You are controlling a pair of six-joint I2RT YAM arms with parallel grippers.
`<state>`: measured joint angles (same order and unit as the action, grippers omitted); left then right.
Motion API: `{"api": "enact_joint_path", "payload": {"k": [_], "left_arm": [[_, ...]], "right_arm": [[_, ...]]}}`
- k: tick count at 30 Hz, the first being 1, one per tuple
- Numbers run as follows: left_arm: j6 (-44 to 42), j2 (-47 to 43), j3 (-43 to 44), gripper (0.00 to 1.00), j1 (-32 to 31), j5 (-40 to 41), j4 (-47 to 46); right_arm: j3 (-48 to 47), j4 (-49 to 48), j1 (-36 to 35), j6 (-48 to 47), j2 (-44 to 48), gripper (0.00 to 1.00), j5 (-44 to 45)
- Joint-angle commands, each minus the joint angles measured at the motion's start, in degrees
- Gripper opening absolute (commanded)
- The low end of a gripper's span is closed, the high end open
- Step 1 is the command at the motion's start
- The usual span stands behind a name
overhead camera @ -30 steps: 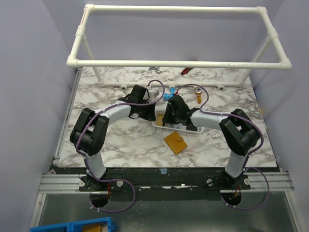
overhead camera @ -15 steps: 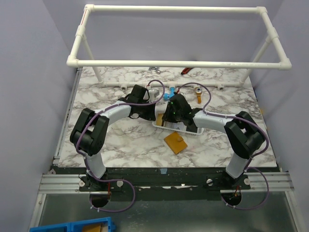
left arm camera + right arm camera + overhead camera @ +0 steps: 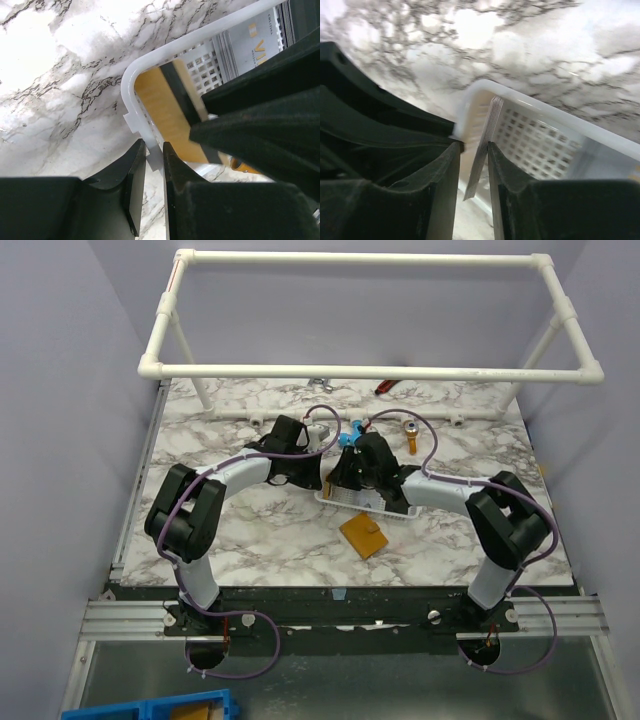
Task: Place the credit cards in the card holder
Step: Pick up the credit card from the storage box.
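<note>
1. Marble-topped table (image 3: 210,430) under a white pipe frame (image 3: 370,371). Both arms reach in to the white mesh basket (image 3: 398,511) near its middle. The card holder (image 3: 363,536) lies flat just at 6 o'clock of the basket, towards the arm bases.
2. Over the basket's end, the right gripper (image 3: 474,146) has its jaws drawn narrow on a stack of credit cards (image 3: 482,140) standing on edge. The basket's white wall looks to be outside these jaws, with only the stack between them.
3. Opposite it, the left gripper (image 3: 153,146) also has its jaws narrow, pinched across the basket's corner rim, apparently to steady it. A gold card (image 3: 162,107) with a black stripe and a silvery card (image 3: 252,42) lie inside.
4. The next move turns on how the stack sits. Its long edge runs along the gap of the right jaws, from 1 o'clock to 7 o'clock in the right wrist view, so it should lift out edge-first. The card holder sits at 6 o'clock of the right gripper, nearer that arm than the left. It looks folded shut, so it would likely need opening first.
</note>
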<state>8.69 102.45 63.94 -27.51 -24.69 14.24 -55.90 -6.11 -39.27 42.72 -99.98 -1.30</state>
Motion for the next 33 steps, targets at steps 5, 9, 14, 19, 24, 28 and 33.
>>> {"api": "enact_joint_path", "payload": {"k": [5, 9, 14, 19, 24, 28, 33], "left_arm": [[-0.78, -1.19, -0.95, 0.18, -1.04, -1.79, -0.78], [-0.65, -1.7, -0.92, 0.18, -1.06, -1.8, -0.88], [-0.6, -1.89, -0.92, 0.18, -1.06, -1.65, -0.71], [-0.43, -2.05, -0.55, 0.18, -0.97, -1.26, -0.4], [0.36, -2.82, 1.56, 0.24, -0.31, -2.76, 1.45], [0.63, -4.49, 2.84, 0.32, 0.36, -3.69, 2.78], [1.35, -6.5, 4.05, 0.43, 1.55, -5.84, 3.73]], "right_arm": [[-1.85, -1.77, -1.11, 1.58, -6.53, 0.42, -5.77], [-2.99, 1.98, -1.11, 1.42, -7.39, 0.42, -3.94], [-2.37, 1.8, -1.07, 1.12, -5.74, 0.36, -2.75], [-1.5, 1.81, -1.08, 0.5, -2.98, 0.28, -1.57], [0.51, 1.65, -0.67, -1.09, -0.27, 0.17, -1.39], [2.36, -0.01, 0.32, -2.13, 1.62, 0.17, -3.83], [4.81, -2.88, 1.22, -2.48, 3.53, 0.1, -6.69]]}}
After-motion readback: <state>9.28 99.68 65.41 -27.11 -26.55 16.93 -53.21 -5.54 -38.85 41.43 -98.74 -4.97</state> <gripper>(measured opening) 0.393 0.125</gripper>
